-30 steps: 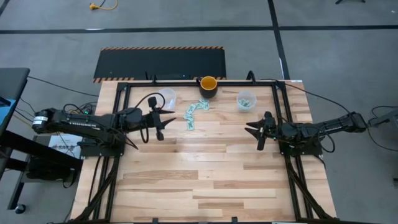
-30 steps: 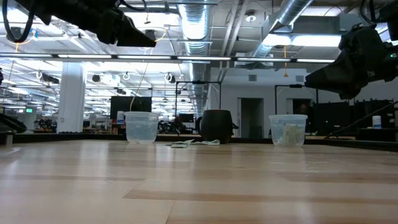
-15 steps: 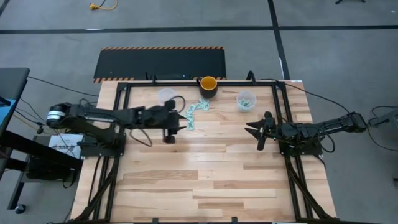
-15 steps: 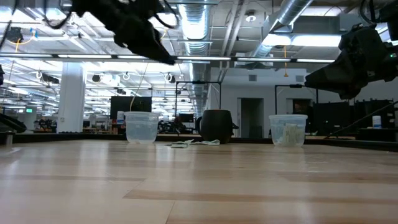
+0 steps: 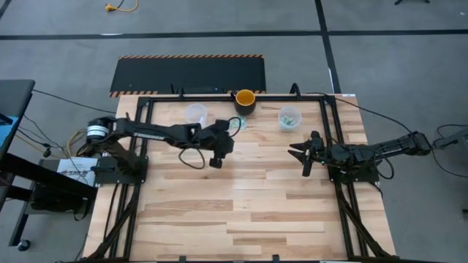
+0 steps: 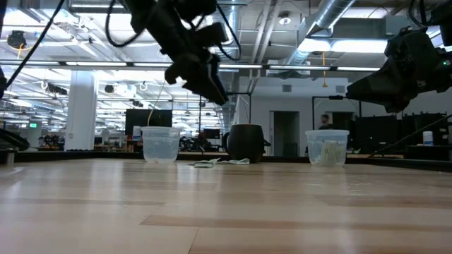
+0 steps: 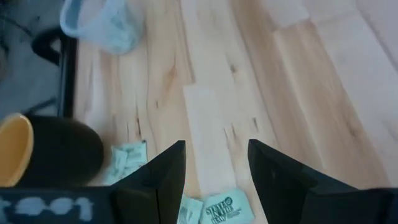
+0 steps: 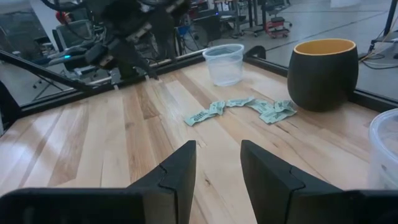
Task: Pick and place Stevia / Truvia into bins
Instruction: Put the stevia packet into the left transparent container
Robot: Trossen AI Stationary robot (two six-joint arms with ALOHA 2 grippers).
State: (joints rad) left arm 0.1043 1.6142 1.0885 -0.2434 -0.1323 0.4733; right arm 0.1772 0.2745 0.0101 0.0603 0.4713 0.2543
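A trail of light green and white Stevia sachets (image 8: pixel 242 109) lies flat on the wood in front of the yellow-orange cup (image 5: pixel 245 100). From above, my left arm covers most of the sachets (image 5: pixel 238 123). My left gripper (image 5: pixel 231 131) hangs open above them, slanting down, with sachets (image 7: pixel 217 208) showing below its fingers. One clear bin (image 5: pixel 194 113) stands at the far left. The other bin (image 5: pixel 289 117), at the far right, has sachets in it. My right gripper (image 5: pixel 298 157) waits open at the right side, clear of the table.
A black frame (image 5: pixel 219 93) runs round the table's far and side edges. The dark cup with the yellow inside stands between the two bins. Bare wood stretches from the sachets to the near edge (image 5: pixel 234 234).
My left gripper has swung out toward the table's right, from beside the left bin to above the trail of sachets, and has tipped to point more steeply down. The sachets and cups have stayed where they were.
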